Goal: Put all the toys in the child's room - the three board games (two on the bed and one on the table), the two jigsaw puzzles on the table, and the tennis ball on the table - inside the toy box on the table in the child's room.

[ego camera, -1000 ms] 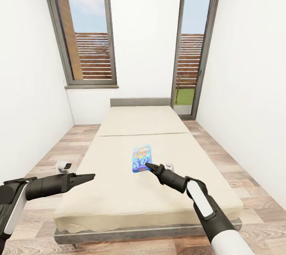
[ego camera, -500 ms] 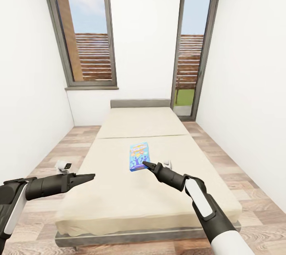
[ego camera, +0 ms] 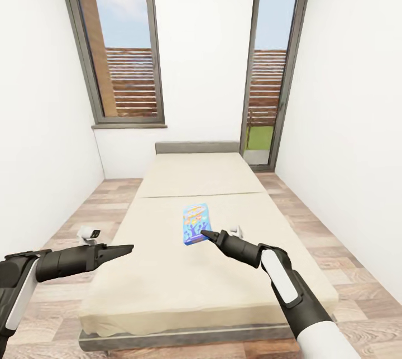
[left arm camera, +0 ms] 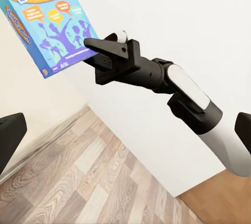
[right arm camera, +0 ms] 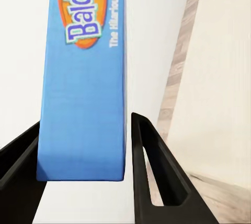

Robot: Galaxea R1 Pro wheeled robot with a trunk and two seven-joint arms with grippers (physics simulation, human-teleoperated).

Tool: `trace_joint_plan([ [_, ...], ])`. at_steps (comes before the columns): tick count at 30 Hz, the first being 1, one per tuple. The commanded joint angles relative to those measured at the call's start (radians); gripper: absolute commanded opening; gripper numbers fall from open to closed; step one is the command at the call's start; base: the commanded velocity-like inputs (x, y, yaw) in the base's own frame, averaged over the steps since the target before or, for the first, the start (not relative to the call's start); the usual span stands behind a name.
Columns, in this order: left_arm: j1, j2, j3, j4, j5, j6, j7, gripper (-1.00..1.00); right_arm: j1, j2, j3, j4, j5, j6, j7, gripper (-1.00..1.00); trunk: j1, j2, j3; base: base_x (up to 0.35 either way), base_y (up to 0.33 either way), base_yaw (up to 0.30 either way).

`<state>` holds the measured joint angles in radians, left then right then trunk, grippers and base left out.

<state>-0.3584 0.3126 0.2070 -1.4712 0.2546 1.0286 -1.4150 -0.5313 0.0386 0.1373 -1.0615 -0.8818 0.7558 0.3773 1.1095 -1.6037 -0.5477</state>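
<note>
Board game [ego camera: 194,223] held above the bed [ego camera: 167,281] — right gripper [ego camera: 204,234] shut on its near end.

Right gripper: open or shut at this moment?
Shut. In the right wrist view the right gripper has its dark fingers closed on the blue board game's near edge.

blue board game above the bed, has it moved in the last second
Yes. The blue board game has shifted left and toward the headboard, nearer the mattress seam.
</note>
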Motion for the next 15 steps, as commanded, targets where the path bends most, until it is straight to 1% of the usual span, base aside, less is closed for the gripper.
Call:
trace_joint_plan([
  [1,-0.001,0.001,0.0,0.0,0.002,0.011,-0.002,1.0,-0.001,0.0,-0.002,0.0,0.001,0.01,0.003,-1.0,-0.004,0.007,0.002,0.0,0.0,0.0],
  [4,-0.002,0.001,0.005,0.0,0.002,0.012,-0.001,1.0,0.005,0.0,-0.018,-0.001,0.002,0.022,0.008,-1.0,-0.016,0.028,0.012,0.0,0.0,0.0],
  [9,-0.002,0.002,0.036,0.001,0.002,0.013,0.0,1.0,0.012,0.001,-0.054,-0.009,0.001,0.026,0.01,-1.0,-0.035,0.063,0.027,0.0,0.0,0.0],
  [12,-0.004,0.002,0.055,0.018,0.002,0.013,0.0,1.0,0.014,0.001,-0.061,-0.047,0.003,0.025,0.007,-1.0,-0.046,0.084,0.037,0.0,0.0,0.0],
  [15,-0.007,0.002,0.062,0.048,0.002,0.013,0.001,1.0,0.015,0.001,-0.063,-0.062,0.003,0.025,0.005,-1.0,-0.058,0.105,0.044,0.0,0.0,0.0],
])
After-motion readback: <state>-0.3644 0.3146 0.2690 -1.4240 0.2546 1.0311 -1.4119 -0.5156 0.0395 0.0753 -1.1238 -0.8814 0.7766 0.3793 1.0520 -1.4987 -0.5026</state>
